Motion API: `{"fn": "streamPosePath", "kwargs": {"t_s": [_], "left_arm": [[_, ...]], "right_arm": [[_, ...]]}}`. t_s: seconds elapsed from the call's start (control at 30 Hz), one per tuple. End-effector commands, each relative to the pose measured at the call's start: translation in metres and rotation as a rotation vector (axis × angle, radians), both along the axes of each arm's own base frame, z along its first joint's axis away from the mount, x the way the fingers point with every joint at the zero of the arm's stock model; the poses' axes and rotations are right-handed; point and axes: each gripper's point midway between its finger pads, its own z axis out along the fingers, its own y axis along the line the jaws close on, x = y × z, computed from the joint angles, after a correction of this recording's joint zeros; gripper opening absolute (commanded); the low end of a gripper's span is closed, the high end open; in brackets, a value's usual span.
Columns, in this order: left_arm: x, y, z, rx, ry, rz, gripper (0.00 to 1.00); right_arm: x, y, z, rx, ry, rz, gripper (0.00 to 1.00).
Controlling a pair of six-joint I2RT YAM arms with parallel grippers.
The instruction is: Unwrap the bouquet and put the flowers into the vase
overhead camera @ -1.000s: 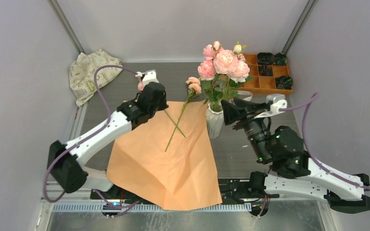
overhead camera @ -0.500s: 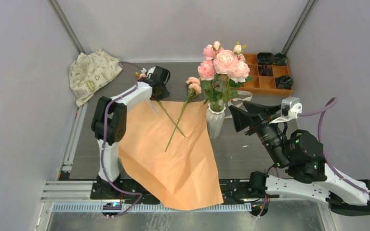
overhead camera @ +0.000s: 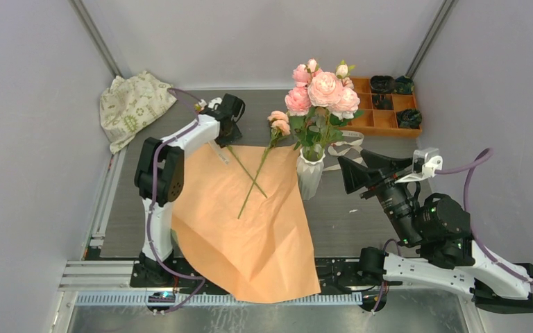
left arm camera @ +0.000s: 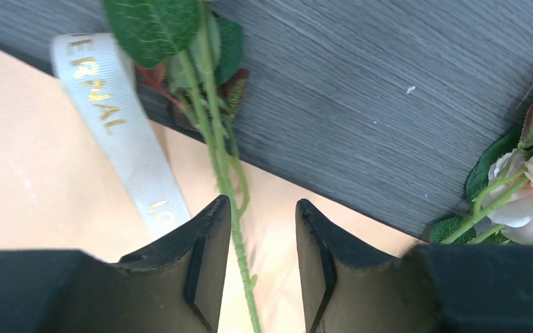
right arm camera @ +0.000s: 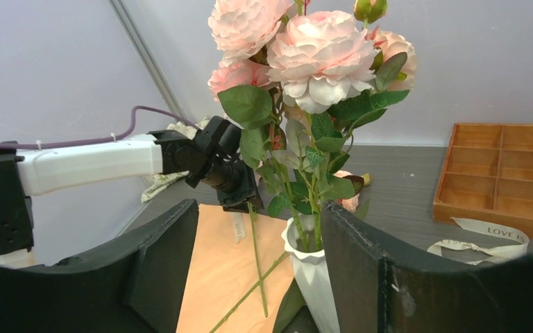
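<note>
The left gripper (left arm camera: pixel 262 208) hangs over the far edge of the unfolded orange paper sheet (overhead camera: pixel 250 229) with its black jaws parted by a clear gap. A thin green flower stem (left arm camera: pixel 216 139) runs up between them, close to the left-hand finger (left arm camera: pixel 205 270) but not pinched. Its leaves lie on the dark grey table (left arm camera: pixel 388 83) just ahead of the fingertips. Just left of the jaws lies a cream ribbon with gold lettering (left arm camera: pixel 114 128), partly on the paper. A second loose stem with small pink blooms (overhead camera: pixel 278 122) lies to the right of this gripper and crosses the first stem on the paper. The right gripper (right arm camera: pixel 258 215) has its jaws spread wide and holds nothing. It points at the small white faceted ceramic vase (overhead camera: pixel 310 177), which stands upright just ahead of its fingertips, beside the paper's right edge. The vase holds a bunch of large pink and peach rose-like flowers with green leaves (overhead camera: pixel 323 90). Another cream ribbon strip (right arm camera: pixel 482 236) lies on the table ahead and to the right of this gripper, and beyond it sits an orange wooden compartment tray (overhead camera: pixel 387 130). A cream patterned cloth (overhead camera: pixel 130 104) is crumpled in the far corner, left of the left gripper.
</note>
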Motion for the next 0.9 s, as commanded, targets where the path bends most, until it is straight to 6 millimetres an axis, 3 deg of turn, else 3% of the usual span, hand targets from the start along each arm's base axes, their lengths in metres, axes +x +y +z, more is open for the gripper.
{"fn": "streamPosePath", "kwargs": {"t_s": [0.0, 0.27, 0.57, 0.87], "left_arm": [[0.006, 0.033, 0.04, 0.006, -0.074, 0.115, 0.41], [0.017, 0.051, 0.024, 0.015, -0.045, 0.157, 0.4], [0.045, 0.044, 0.014, 0.006, -0.052, 0.138, 0.39], [0.051, 0.043, -0.004, 0.017, -0.009, 0.133, 0.39]], "right_arm": [[0.001, -0.001, 0.001, 0.006, 0.002, -0.014, 0.71], [0.002, -0.006, -0.004, 0.016, 0.019, -0.028, 0.73], [0.002, -0.003, -0.006, 0.008, 0.026, -0.025, 0.73], [0.002, -0.004, -0.009, 0.007, 0.03, -0.029, 0.74]]}}
